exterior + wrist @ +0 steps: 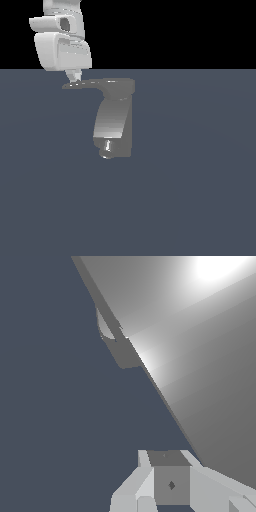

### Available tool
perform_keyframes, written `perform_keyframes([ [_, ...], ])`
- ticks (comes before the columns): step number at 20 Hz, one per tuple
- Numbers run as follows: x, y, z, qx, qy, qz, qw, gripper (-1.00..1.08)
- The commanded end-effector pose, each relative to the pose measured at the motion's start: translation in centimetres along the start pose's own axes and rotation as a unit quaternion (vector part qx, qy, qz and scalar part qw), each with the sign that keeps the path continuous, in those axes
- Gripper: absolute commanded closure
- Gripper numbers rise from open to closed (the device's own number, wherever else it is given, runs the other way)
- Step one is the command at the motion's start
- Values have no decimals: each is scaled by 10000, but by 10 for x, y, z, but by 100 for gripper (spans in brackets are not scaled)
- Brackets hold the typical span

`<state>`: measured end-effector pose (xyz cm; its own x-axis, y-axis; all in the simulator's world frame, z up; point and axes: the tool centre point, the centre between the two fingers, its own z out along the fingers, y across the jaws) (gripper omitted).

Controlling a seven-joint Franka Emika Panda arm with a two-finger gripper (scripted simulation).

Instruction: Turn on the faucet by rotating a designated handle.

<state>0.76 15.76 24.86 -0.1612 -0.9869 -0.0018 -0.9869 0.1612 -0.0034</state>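
The grey faucet (116, 125) stands on the floor in the middle of the exterior view, its shiny spout (111, 120) curving down to a bright nozzle (107, 146). From its top the thin dark handle (87, 84) reaches toward the exterior view's left and ends in a point. My white gripper (74, 76) hangs just above that pointed end, fingers together and holding nothing, touching or almost touching it. In the wrist view the gripper (170, 481) sits beside a broad, brightly lit grey surface of the faucet (200, 356); I cannot tell which part it is.
A flat blue-grey floor (190, 200) lies all around the faucet. Nothing else stands on it.
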Motion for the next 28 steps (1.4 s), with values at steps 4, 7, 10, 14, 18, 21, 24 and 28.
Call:
perform_keyframes([
  [4,-3,20,0,-16,10,-22,10000,108],
  [7,-3,29,0,-16,10,-22,10000,108],
  [10,-4,39,0,-17,9,-25,10000,108],
  [14,3,37,0,-6,3,4,10000,108],
  [18,9,46,0,-7,4,1,10000,108],
  [21,14,52,0,-7,5,-1,10000,108],
  [24,19,58,0,-8,5,-3,10000,108],
  [28,27,66,0,-8,5,-3,10000,108],
])
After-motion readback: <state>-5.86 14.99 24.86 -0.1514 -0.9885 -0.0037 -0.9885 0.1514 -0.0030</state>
